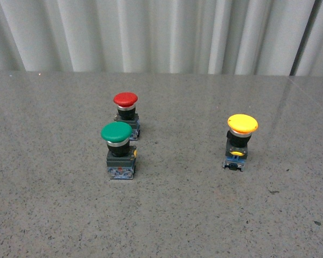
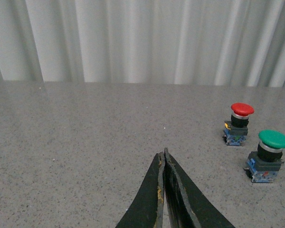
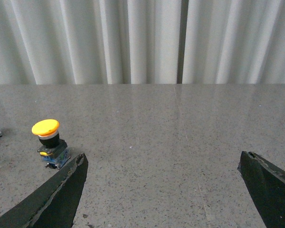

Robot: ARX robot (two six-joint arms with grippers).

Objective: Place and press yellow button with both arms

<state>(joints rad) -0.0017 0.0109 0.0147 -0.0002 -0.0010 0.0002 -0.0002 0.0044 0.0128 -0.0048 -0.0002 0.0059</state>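
The yellow button [image 1: 240, 138] stands upright on the grey table at the right of the front view, cap up. It also shows in the right wrist view [image 3: 48, 141], beyond one finger of my right gripper [image 3: 162, 159], which is wide open, empty and apart from it. My left gripper [image 2: 164, 154] is shut on nothing, its fingertips pressed together over bare table, well away from the buttons. Neither arm shows in the front view.
A green-capped button [image 1: 119, 148] and a red-capped button [image 1: 126, 112] stand close together left of centre; both show in the left wrist view, the green one [image 2: 269, 156] and the red one [image 2: 239, 123]. The speckled grey table [image 1: 194, 215] ends at a pale curtain [image 1: 161, 32].
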